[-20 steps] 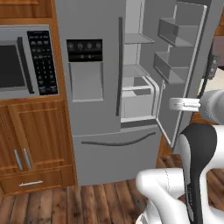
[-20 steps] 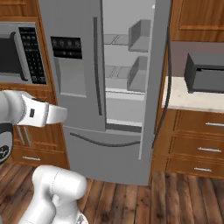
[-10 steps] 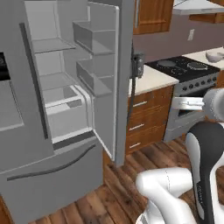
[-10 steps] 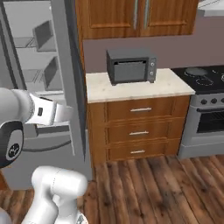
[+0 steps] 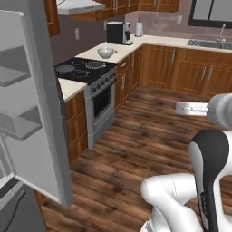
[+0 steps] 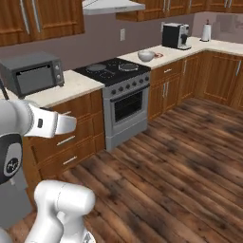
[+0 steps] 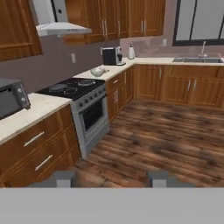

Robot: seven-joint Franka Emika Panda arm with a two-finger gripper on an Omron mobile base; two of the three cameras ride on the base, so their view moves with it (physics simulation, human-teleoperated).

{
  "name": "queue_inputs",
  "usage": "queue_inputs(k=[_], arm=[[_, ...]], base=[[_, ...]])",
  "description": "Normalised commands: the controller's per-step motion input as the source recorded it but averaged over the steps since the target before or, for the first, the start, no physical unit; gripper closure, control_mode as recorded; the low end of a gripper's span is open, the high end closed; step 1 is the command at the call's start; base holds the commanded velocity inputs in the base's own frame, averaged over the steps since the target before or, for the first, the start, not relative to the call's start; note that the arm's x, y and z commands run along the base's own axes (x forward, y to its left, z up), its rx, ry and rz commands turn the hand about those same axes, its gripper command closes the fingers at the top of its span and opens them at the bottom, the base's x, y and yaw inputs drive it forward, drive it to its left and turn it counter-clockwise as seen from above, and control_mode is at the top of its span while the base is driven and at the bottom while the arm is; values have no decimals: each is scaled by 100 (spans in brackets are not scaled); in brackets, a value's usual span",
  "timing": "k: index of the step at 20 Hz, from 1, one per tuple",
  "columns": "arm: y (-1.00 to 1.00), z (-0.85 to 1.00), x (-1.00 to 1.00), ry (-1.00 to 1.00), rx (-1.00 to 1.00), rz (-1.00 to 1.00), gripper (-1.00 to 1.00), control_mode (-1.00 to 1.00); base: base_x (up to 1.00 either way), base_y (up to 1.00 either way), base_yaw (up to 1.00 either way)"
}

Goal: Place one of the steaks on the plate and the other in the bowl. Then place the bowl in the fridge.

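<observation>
My fingers (image 7: pixel 112 178) stand apart, grasping nothing; the round whitish bowl (image 6: pixel 145 55) rests on the pale table beside the black stove (image 6: pixel 114 69).

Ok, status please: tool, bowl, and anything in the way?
Tool open, empty. Bowl on counter past stove. Fridge door open. Nothing blocks the floor.

White glossy rounded arm (image 5: pixel 181 199); black joint band; round grey logo badge on dark joint.

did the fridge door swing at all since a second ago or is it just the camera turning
Cannot tell. The whole view has swept right as the base turned; the open fridge door now sits at the left edge, beside the stove.
</observation>
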Motion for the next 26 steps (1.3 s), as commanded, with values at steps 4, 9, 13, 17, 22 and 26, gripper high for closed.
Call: queue_inputs(k=[4, 9, 13, 17, 22, 26], arm=[[0, 0, 0, 0, 0, 0, -100, 100], [0, 0, 0, 0, 0, 0, -100, 100], [0, 0, 0, 0, 0, 0, -100, 100], [0, 0, 0, 0, 0, 0, -100, 100], [0, 0, 0, 0, 0, 0, -100, 100], [0, 0, 0, 0, 0, 0, -100, 100]], base=[[100, -95, -1], [100, -98, 22], [100, -79, 30], [100, -49, 48], [100, -54, 47], [100, -100, 31]])
